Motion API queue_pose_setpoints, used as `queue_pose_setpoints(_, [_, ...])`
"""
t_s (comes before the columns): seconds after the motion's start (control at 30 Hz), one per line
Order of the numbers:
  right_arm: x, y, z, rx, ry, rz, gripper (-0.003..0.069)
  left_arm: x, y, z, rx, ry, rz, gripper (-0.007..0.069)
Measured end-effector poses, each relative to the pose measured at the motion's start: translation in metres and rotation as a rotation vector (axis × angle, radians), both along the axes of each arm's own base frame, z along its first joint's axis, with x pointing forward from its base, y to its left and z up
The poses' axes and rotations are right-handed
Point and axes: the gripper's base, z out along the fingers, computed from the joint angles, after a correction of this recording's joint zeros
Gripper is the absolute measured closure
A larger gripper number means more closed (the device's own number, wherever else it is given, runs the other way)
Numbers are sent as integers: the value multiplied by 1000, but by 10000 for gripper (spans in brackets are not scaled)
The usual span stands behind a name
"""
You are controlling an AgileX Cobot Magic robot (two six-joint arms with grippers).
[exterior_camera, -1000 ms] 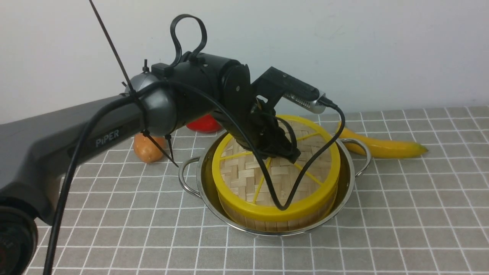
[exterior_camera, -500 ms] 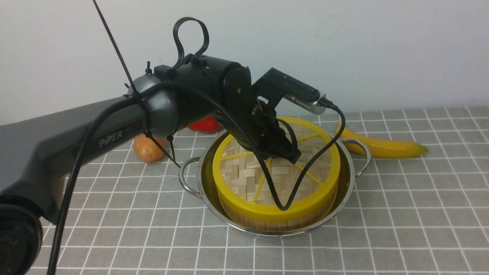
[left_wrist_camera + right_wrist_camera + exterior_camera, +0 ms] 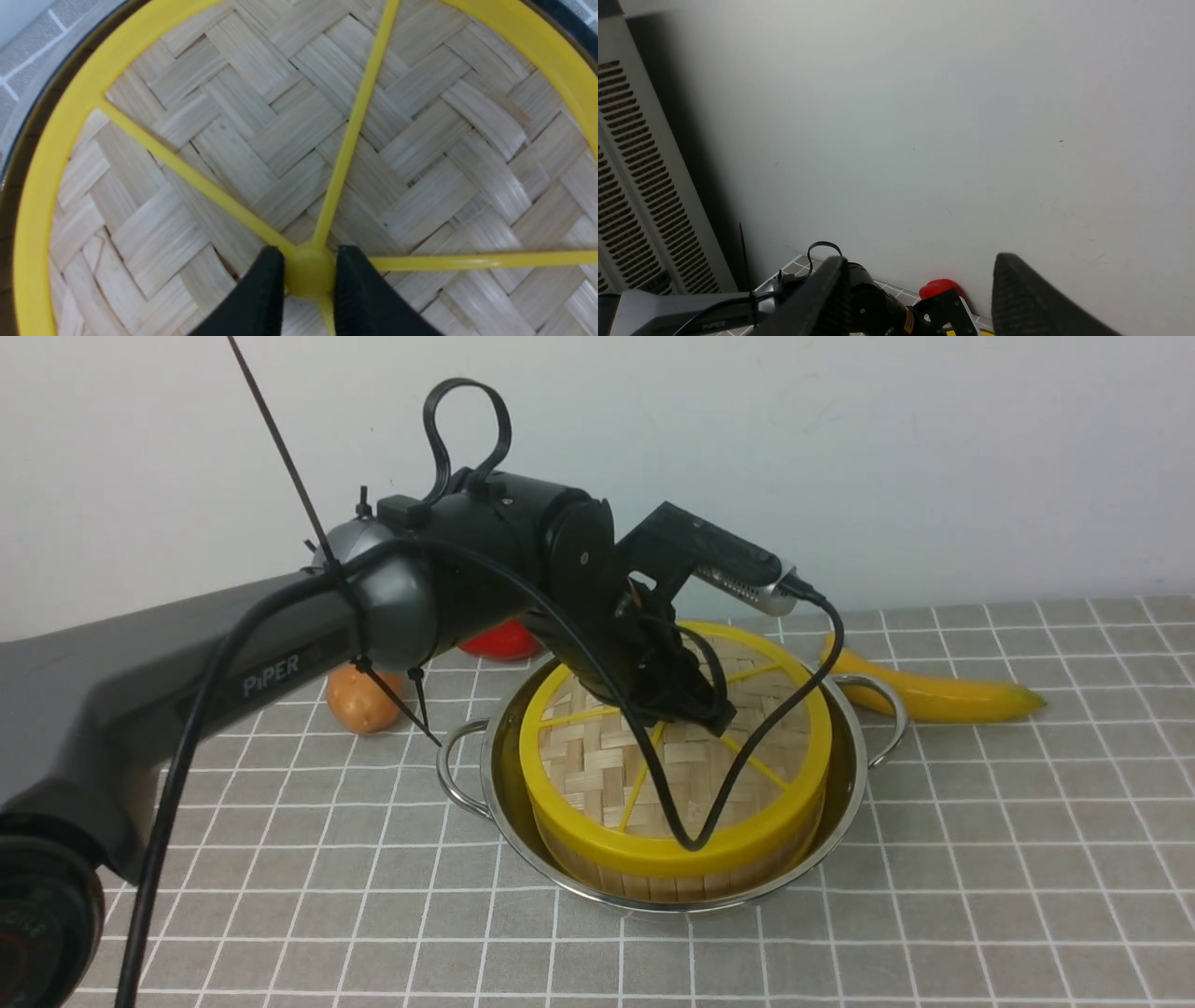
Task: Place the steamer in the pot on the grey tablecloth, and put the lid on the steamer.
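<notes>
We see the pale wall behind everything, and in front of it the grey tablecloth with its white grid. Our left arm reaches in from the left side, its black cable looping down in front of the pot's contents. In the right wrist view, we also catch a slatted panel beside the wall. The wide steel pot rests on the tablecloth, its two looped handles out to the sides. Inside it sits the steamer, its bamboo wall showing below the lid. The lid lies on top of the steamer, woven face and yellow spokes upward. Our left gripper is down at the lid's centre, its fingertips on either side of the yellow hub; we cannot tell whether they pinch it. Our right gripper has its fingers spread wide, with nothing between them. A yellow, banana-shaped thing lies by the pot's right handle. Beyond the left arm we see part of a red object, and nearer, left of the pot, a rounded orange-brown one.
</notes>
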Motion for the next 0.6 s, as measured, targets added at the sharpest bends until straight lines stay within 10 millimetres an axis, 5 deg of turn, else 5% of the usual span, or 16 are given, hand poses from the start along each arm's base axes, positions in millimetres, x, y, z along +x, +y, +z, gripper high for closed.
queue_pose_setpoints(0.1, [0,0,0,0,0,0,248,1,1,1,14,-16,-7,305])
queue_pose_setpoints(0.23, [0,0,0,0,0,0,248,0,4,10,38,-54,-20,204])
queue_pose_setpoints(0.33, [2,0,-1,-18,-4,-1,248,-10,17,54,34,-159,-19,123])
queue_pose_setpoints(0.5, [13,1,-15,-123,-4,-21,248,-35,43,115,34,-259,15,167])
queue_pose_setpoints(0.53, [18,1,-29,-198,7,-31,248,-51,61,143,46,-303,35,244])
queue_pose_setpoints(0.6, [25,1,-43,-249,37,-43,251,-60,72,154,74,-302,55,310])
